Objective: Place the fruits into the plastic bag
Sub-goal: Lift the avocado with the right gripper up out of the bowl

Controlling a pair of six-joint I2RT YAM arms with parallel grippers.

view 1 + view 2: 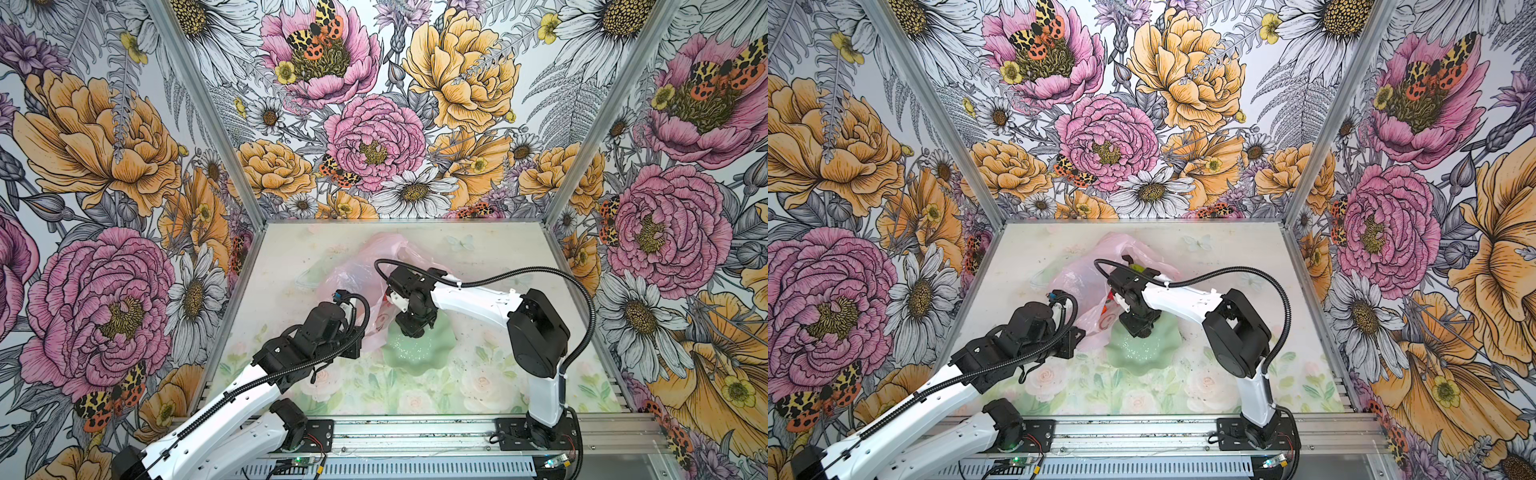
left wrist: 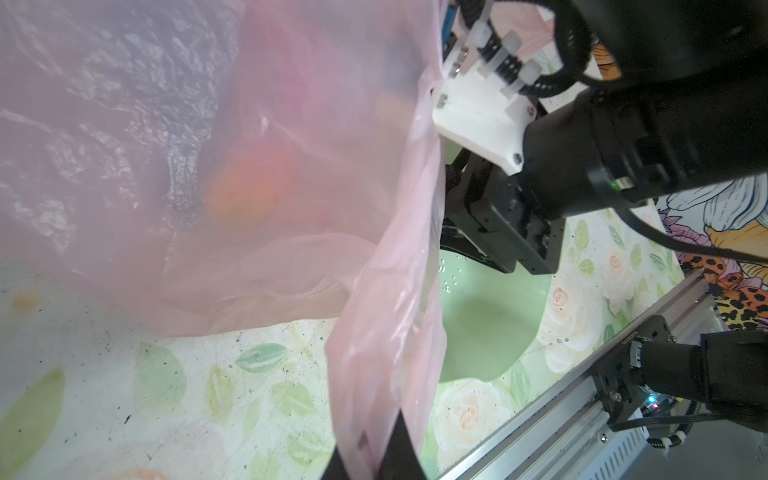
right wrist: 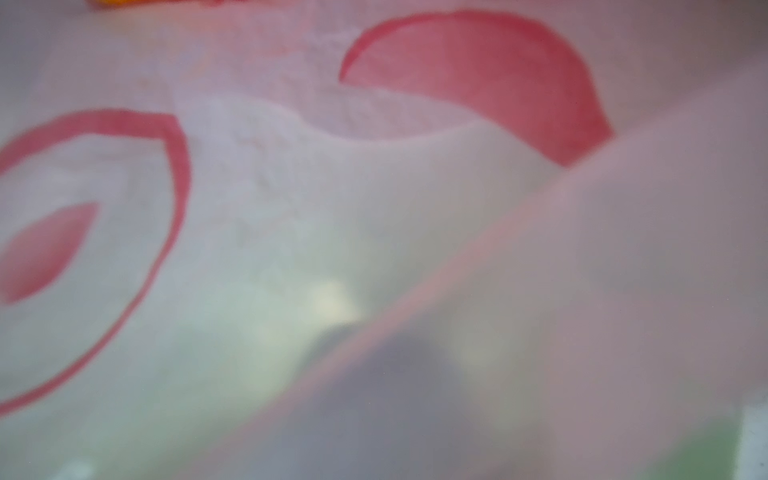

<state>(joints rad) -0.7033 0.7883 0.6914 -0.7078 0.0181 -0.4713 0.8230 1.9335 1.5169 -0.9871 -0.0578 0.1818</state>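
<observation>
Two grippers at mid-frame: left gripper point(image 2: 371, 451) clamps the plastic bag point(image 1: 353, 276), right gripper point(image 1: 410, 329) just right, above the dish point(image 1: 417, 359), its fingers' gap hidden.

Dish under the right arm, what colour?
Pale green, glossy. The dish shows best in a top view.

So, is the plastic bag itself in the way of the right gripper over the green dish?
Probably yes. A fold of the plastic bag fills the right wrist view, and the green dish shows only as a blur through it. In a top view the bag's edge reaches the dish rim beside the right gripper.
</observation>
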